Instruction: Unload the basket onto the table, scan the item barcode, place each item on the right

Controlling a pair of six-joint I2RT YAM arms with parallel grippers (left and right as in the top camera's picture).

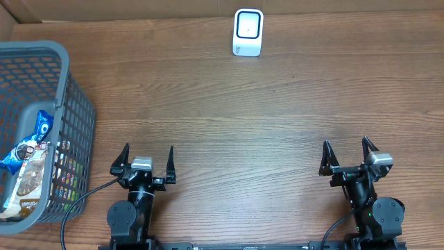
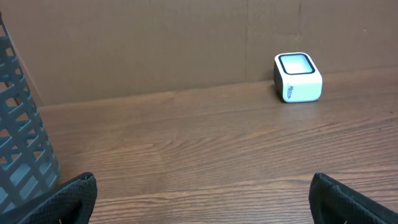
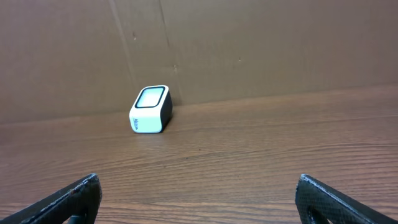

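Snack pkts (image 1: 28, 167) inside grey basket (image 1: 69, 90), left-arm side. Scanner (image 1: 248, 32) at far edge, well apart. L gripper (image 1: 148, 149), R gripper (image 1: 346, 143): jaws spread wide, holding nothing, touching nothing.

I see white scanner (image 1: 248, 32), dark-rimmed window tilted up, at 12 o'clock; blue snack pkt (image 1: 38, 130) lies w/ other pkts in basket (image 1: 31, 47), 8 o'clock.

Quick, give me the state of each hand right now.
Left hand: open, holding nothing.
Right hand: open, holding nothing.
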